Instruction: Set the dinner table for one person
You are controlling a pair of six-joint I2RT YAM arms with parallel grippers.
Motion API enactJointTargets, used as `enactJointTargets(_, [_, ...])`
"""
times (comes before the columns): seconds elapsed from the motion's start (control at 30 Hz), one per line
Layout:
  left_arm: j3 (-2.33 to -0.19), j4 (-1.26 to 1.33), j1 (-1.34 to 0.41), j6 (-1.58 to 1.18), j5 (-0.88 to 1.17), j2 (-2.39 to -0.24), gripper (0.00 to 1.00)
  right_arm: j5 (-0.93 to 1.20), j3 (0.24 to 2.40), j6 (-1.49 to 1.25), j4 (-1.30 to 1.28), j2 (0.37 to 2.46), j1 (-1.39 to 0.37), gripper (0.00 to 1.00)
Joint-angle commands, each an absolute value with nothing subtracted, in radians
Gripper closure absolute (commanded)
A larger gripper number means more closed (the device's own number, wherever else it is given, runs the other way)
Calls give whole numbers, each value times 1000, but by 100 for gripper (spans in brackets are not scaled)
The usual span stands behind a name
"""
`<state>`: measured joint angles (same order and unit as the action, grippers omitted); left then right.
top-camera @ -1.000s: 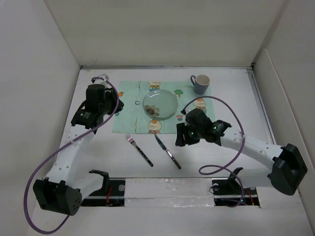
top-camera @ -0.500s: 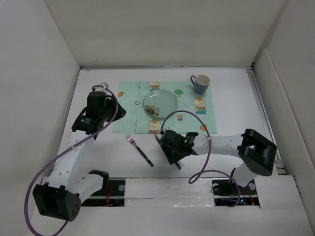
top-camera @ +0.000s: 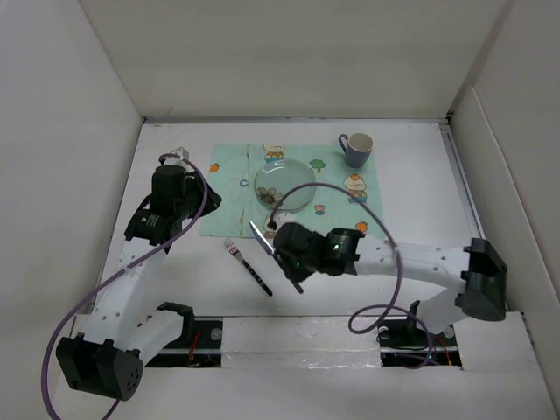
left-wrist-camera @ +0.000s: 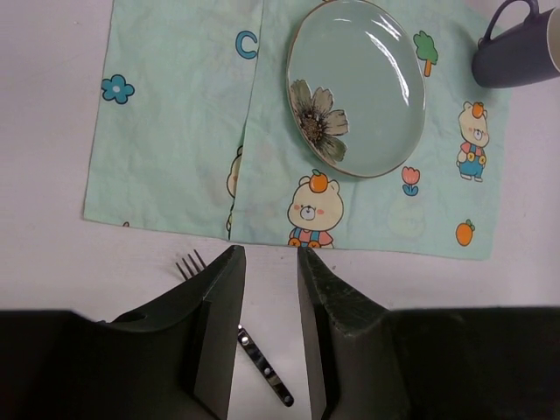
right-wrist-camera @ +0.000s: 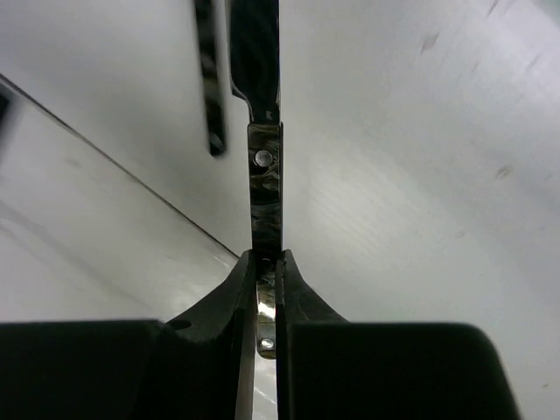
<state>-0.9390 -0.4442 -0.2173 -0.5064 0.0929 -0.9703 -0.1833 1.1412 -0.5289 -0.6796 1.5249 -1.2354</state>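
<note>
- The right gripper [right-wrist-camera: 265,293] is clamped on the knife [right-wrist-camera: 265,166], its pads pinching the riveted handle close to its near end. The blade sticks out far-left and looks raised off the table [top-camera: 411,201].
- Risk: the grip is narrow and sits far back on the handle, so the long blade may pivot or slide out during a swing and drop onto the table.
- Risk: the fork [top-camera: 248,265] lies just left of the knife, so a low sweep could knock it askew.
- The left gripper [left-wrist-camera: 268,255] hovers with its jaws apart, high up near the placemat's left edge, well away from the fork.
- Risk: the two arms are working near each other, so a reach for the fork now could meet the knife or the right arm.
- Further out, the placemat [top-camera: 232,192] carries the plate [top-camera: 284,185], with the mug [top-camera: 356,150] at its far right corner. A careless blade tip could snag the cloth's near edge or strike the plate.
- The table spans the whole scene, beneath everything.
- Writing: only a blue letter "C" [left-wrist-camera: 246,44] on the placemat; no brand is readable.
</note>
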Motion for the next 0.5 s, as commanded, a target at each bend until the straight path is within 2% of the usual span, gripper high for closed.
enactJointTargets(0.0, [-963,-431,-222,-499,81,-966,72,-216,1290,-480,-687,1404,-1102,100])
enactJointTargets(0.03, [-965,-416,-222,-497,98,-974,72,-222,1310,-463,-630,1419,-959,100])
enactJointTargets(0.07, [-965,-416,-222,-497,98,-974,72,-222,1310,-463,-629,1419,-957,100])
enactJointTargets(0.27, [-977,-396,-222,-486,117,-994,72,-276,1380,-469,-571,1620,-645,100])
enactJointTargets(0.47, [-974,-397,-222,-471,115,-982,72,-226,1466,-457,-558,1838,-512,100])
